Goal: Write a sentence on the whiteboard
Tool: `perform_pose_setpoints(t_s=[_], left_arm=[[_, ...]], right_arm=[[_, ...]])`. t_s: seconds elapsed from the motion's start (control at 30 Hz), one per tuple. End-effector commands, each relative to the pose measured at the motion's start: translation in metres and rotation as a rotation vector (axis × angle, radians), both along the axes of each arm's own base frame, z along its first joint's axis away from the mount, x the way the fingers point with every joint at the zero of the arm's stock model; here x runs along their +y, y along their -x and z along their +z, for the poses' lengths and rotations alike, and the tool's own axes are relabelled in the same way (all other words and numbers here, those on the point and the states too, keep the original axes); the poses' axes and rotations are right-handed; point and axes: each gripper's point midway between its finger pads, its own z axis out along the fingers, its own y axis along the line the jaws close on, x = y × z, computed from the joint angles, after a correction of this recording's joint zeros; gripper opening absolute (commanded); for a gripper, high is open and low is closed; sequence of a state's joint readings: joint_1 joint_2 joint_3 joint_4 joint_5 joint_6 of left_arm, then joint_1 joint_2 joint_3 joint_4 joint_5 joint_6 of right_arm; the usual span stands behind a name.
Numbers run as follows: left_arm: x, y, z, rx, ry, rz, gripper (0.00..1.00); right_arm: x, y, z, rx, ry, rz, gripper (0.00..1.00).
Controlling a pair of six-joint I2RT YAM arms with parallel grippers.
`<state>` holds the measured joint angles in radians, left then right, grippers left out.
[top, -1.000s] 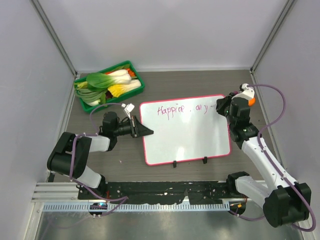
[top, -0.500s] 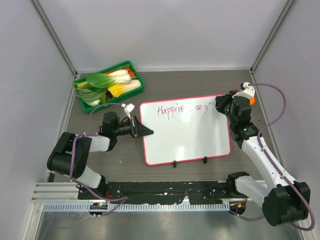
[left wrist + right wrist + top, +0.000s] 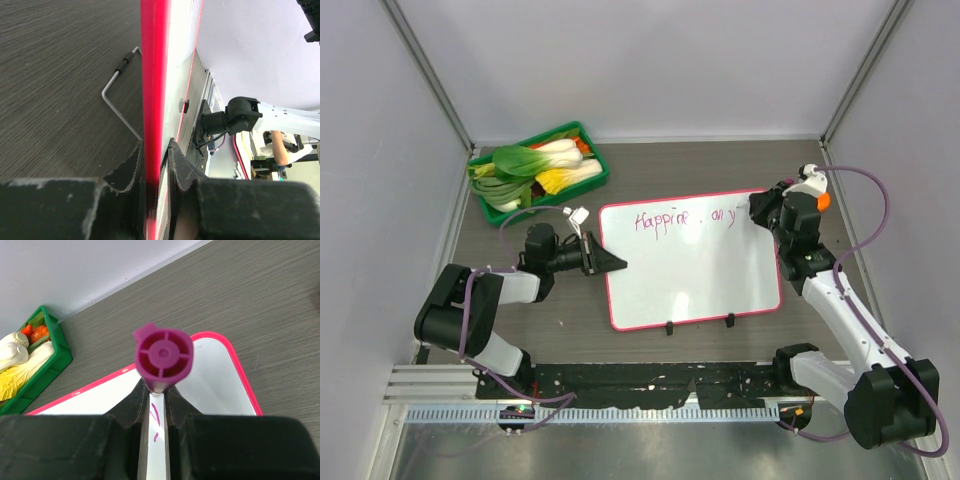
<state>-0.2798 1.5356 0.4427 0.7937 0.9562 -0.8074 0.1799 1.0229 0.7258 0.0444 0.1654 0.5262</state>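
left hand (image 3: 612, 263): reaches sideways along the counter, clamped on the glossy pink-red edge of the whiteboard (image 3: 695, 285).
right hand (image 3: 761, 211): tilted downward, pinching a round purple marker (image 3: 163, 356).

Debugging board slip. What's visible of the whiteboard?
The whiteboard is a glossy white rectangle with a thin pink-red rounded frame, propped up at a slant on the dark table, slightly skewed. Two small black feet sit on its near edge. Along the top runs purple handwriting; the rest is blank. The left gripper clamps its left edge; the right gripper holds a purple marker over the top right corner.
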Motion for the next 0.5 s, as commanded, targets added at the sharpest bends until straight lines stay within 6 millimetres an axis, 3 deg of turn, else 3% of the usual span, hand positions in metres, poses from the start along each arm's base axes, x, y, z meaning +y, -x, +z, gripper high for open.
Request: perform_pose_setpoints(t_s=[0.0,0.23,0.47], left_arm=[[0.008,-0.004,-0.044,0.027,-0.145,0.071,0.00],[0.008,-0.004,-0.044,0.027,-0.145,0.071,0.00],[0.008,-0.004,-0.043,0.025,-0.145,0.070,0.00]], right_arm=[[-0.003,0.004,0.021,-0.068,-0.008,-0.006,0.00],[-0.002,0.009,0.026,-0.082,-0.015,0.003,0.01],[-0.005,0.005,0.013,-0.050,0.004,-0.012,0.01]])
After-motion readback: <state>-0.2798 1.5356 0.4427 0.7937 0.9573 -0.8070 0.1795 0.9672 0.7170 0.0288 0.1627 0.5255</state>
